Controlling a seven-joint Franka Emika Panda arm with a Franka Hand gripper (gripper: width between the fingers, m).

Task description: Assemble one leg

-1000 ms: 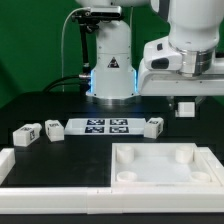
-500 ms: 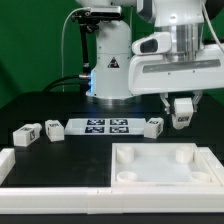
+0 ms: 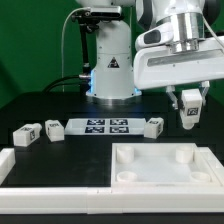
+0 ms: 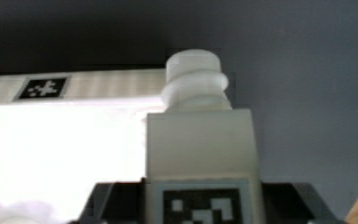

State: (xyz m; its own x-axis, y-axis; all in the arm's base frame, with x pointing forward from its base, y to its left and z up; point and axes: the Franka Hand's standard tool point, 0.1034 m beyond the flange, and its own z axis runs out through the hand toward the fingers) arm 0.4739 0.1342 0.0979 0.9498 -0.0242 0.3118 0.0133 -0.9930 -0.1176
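- Nearest, at six o'clock of the exterior view: white U-shaped rail flat on the black table, long arm along the near edge, short arms turning away at about eight and four o'clock.
- Just behind the rail, at five o'clock: white square tabletop, lying flat, raised rim and round corner sockets facing up. Touching the rail or just beside it: cannot tell.
- Farther back, in a row across the middle:
  - at nine o'clock, a first spare leg;
  - a second spare leg near it on the three o'clock side;
  - the marker board close to centre;
  - a third spare leg just beside the board's three o'clock end.
- At three o'clock, beyond the tabletop's far corner: gripper pointing down, fingers closed to the width of the leg and clamped on it. Leg close to upright, a tag facing the camera, lifted clear of the row of spare legs.
- Same grasp in the wrist view:
  - gripper dark on both sides of the leg;
  - a tag on the leg between the fingers;
  - the knobbed tip pointing away from the camera;
  - beyond it, a pale surface carrying one tag, then dark table.
- Farthest, at twelve o'clock: white robot base with a blue glow at its foot.
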